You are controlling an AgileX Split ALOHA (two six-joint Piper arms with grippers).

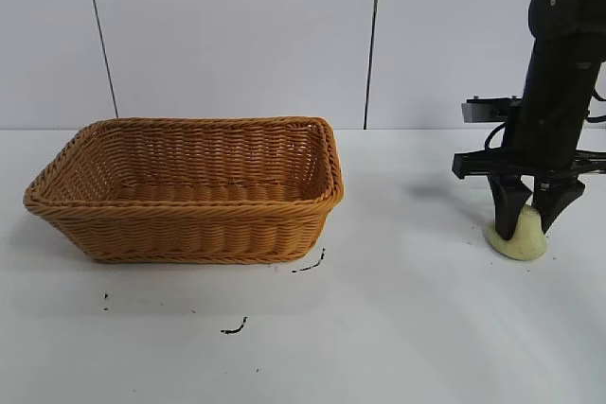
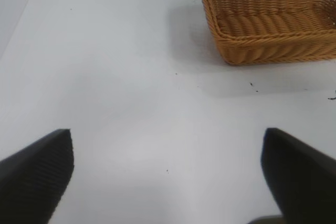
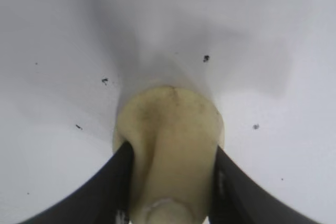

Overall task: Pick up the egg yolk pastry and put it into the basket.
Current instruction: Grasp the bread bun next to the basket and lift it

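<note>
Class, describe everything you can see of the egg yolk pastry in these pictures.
The egg yolk pastry is a small, pale yellow-cream, matte lump with faint brownish smudges. It sits on the white table, well to the right of the basket. The right pincer points straight down over it, its two dark fingers pressed against the pastry's opposite sides.

Right gripper (image 1: 535,218): pointing straight down at table level, fingers pressed on both sides of a held lump; left gripper (image 2: 167,177): fingers spread wide.

Matte black right arm (image 1: 561,73); tapered black tool (image 1: 532,219); thin black cables.
</note>
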